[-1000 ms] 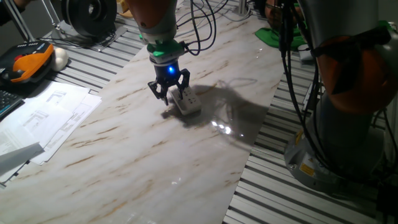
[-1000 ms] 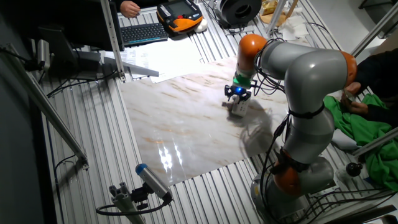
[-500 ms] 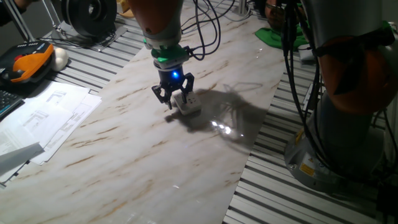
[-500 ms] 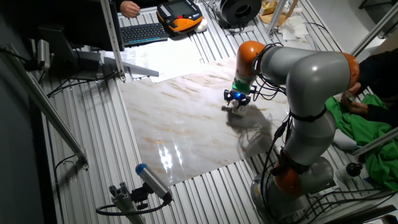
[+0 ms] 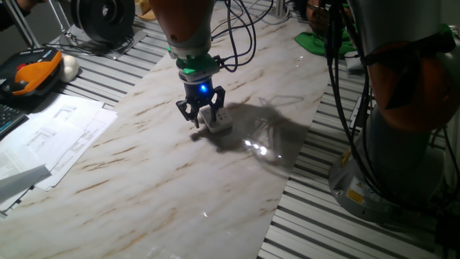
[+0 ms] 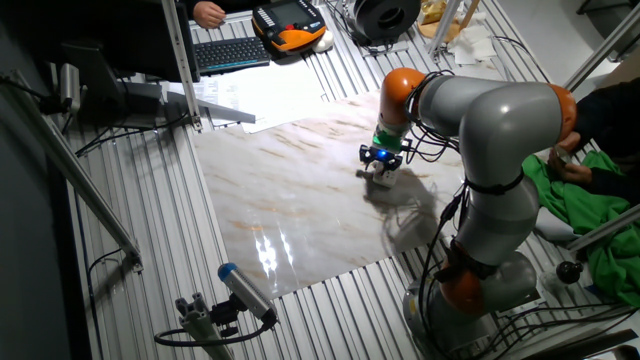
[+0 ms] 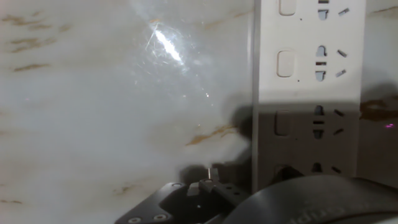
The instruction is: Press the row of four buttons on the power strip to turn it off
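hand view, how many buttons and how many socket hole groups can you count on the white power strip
pale rectangular buttons on the white oblong plastic power strip: 4 (top one cut by the frame edge, lowest one in shadow)
dark socket hole groups: 4
total: 8

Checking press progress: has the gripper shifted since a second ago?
Yes. The gripper has moved toward the near end of the power strip, away from the paper sheets, and sits lower over it.
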{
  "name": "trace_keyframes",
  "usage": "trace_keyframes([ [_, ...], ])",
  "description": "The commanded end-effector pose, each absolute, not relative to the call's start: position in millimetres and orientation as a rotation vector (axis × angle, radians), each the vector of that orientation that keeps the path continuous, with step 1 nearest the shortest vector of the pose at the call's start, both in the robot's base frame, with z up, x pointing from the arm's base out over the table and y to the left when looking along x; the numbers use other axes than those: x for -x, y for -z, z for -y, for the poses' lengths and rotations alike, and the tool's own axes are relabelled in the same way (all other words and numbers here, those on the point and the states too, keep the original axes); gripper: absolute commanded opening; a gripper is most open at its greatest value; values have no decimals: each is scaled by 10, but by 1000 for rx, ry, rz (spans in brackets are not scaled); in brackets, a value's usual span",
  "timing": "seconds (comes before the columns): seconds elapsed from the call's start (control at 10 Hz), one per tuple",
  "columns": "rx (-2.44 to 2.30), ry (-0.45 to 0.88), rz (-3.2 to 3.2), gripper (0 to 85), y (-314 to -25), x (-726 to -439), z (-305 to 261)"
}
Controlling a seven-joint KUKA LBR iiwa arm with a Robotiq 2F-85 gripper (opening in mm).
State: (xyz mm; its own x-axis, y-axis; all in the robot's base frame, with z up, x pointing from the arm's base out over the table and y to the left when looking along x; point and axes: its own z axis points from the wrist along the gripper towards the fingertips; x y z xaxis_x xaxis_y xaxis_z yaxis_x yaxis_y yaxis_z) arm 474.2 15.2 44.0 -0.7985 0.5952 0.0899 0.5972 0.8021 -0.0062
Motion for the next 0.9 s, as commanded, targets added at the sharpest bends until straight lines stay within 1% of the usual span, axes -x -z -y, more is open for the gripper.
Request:
trace_keyframes([
  [0.0,961,34,2898,510,-432,-4748,-155],
  [0.5,958,32,2905,510,-416,-4771,-162],
  [0.6,956,24,2904,510,-458,-4775,-160],
  [0.8,929,33,2874,510,-636,-4796,-108],
])
